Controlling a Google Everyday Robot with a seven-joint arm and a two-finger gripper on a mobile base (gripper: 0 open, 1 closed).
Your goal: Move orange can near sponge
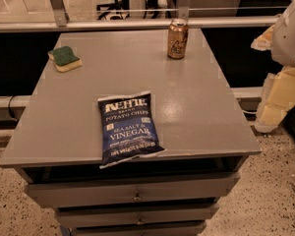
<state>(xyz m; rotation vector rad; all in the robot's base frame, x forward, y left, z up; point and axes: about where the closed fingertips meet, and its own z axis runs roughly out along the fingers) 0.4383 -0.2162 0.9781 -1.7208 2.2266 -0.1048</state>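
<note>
Camera view: gripper (279,96) right of the table (201,112), open or closed cannot be told; a glancing approach could topple the upright orange can (177,39), well apart from the sponge (65,58).

A grey cabinet (196,107) with a flat, slightly glossy top is set in the middle of the view. A soft patch of warm light is reflected on its right half. Under the top, stacked drawers (88,193) are seen, each fitted with a small metal knob (136,196). The floor (275,195) is laid in pale speckled stone. Behind the cabinet a pale horizontal rail (113,24) is carried across the whole width, and upright metal posts (56,4) are fixed above it. A lower pale bar (10,102) is run along a dark recess behind the cabinet. The room is lit dimly, in a yellowish tone. The gripper is seen at the right edge of this view.
</note>
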